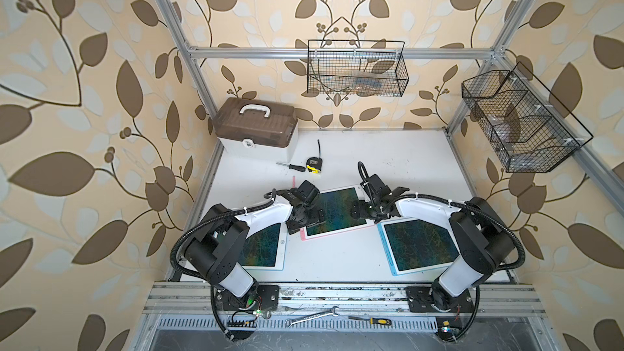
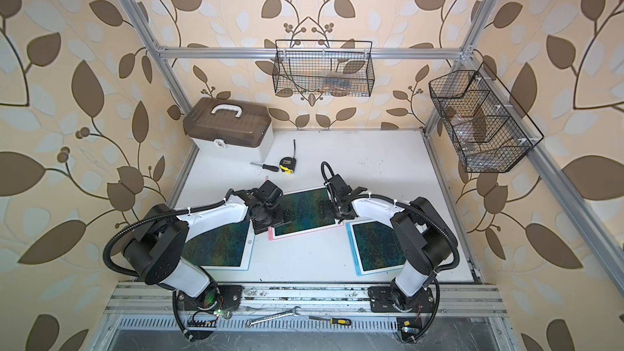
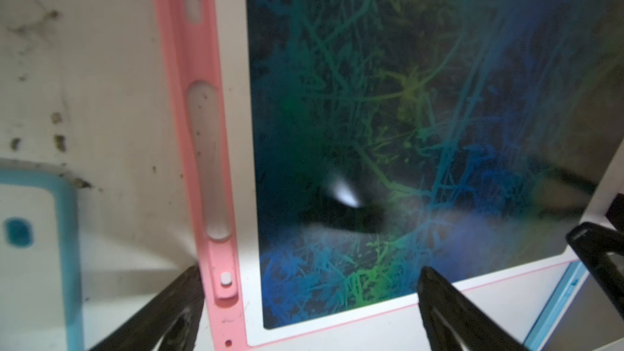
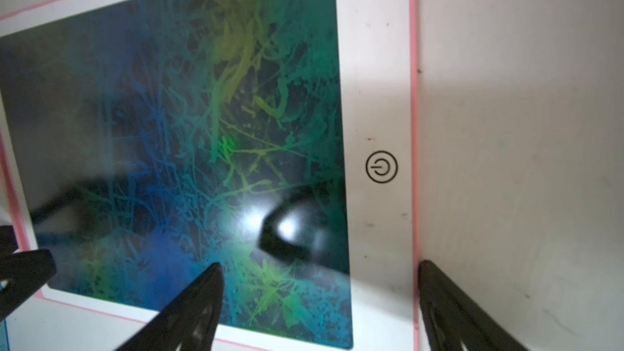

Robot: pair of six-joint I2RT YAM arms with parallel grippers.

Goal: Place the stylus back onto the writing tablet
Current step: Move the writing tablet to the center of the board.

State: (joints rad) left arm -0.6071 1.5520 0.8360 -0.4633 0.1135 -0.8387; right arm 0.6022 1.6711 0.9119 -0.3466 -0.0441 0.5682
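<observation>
Top views: the black elbows of the left arm and right arm rise closest, lower frame. The left gripper and right gripper hang over opposite ends of the pink-framed writing tablet, mid-frame on the white bench. A thin pink stick lies on the bench just above the left gripper in frame, off the tablet. It is likely the stylus, but too small to be sure. A blue-framed tablet sits lower right. A second blue-framed tablet sits lower left, partly under the left arm. Same layout in both top views.

Left wrist: the left gripper is spread wide and holds nothing. Its fingers straddle the tablet's pink edge strip. The long groove in that strip shows bare.

Right wrist: the right gripper is also spread wide and empty, above the tablet's white border. The power button is centre right. The screen's green-blue scribbles fill the left of frame.
</observation>
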